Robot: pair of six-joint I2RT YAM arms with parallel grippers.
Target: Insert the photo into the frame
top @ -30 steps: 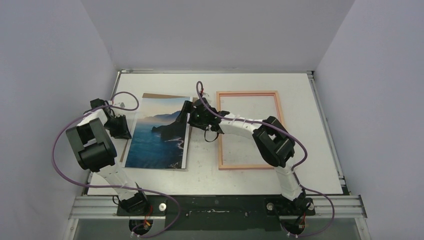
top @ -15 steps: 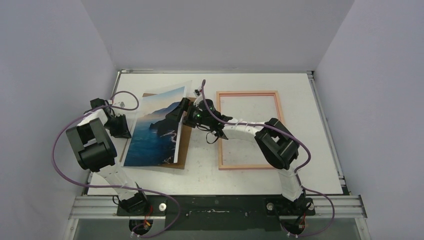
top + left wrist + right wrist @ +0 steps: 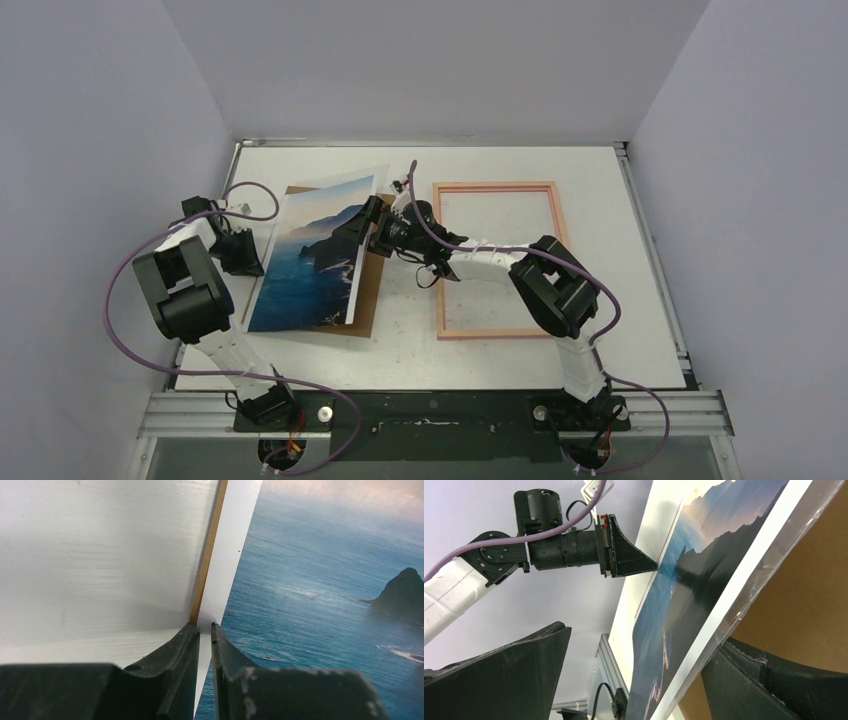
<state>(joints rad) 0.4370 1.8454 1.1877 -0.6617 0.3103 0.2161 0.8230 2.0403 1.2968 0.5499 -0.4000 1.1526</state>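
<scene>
The photo [image 3: 310, 255] has tilted up off the backing board [image 3: 366, 300] since a second ago. The left claw [image 3: 205, 627] is clamped on its border, and the right claw [image 3: 644, 637] is spread wide, seemingly under the raised edge. The pink frame [image 3: 497, 186] lies beside it on the white table [image 3: 620, 330], with pale walls [image 3: 430, 60] around.

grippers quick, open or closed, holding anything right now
left gripper: closed on the photo, pinching its white border
right gripper: open, the photo's opposite edge between its wide jaws, not clamped

Left arm [image 3: 228, 350] and right arm [image 3: 575, 365], both on the grey aluminium base rail [image 3: 680, 410]: white tubular links [image 3: 480, 255], boxy black joint housings [image 3: 185, 290], looping purple cables [image 3: 110, 320], black bases [image 3: 265, 405] beside silver bolt heads [image 3: 324, 412], matte-black wedge-shaped left gripper [image 3: 655, 566].
</scene>
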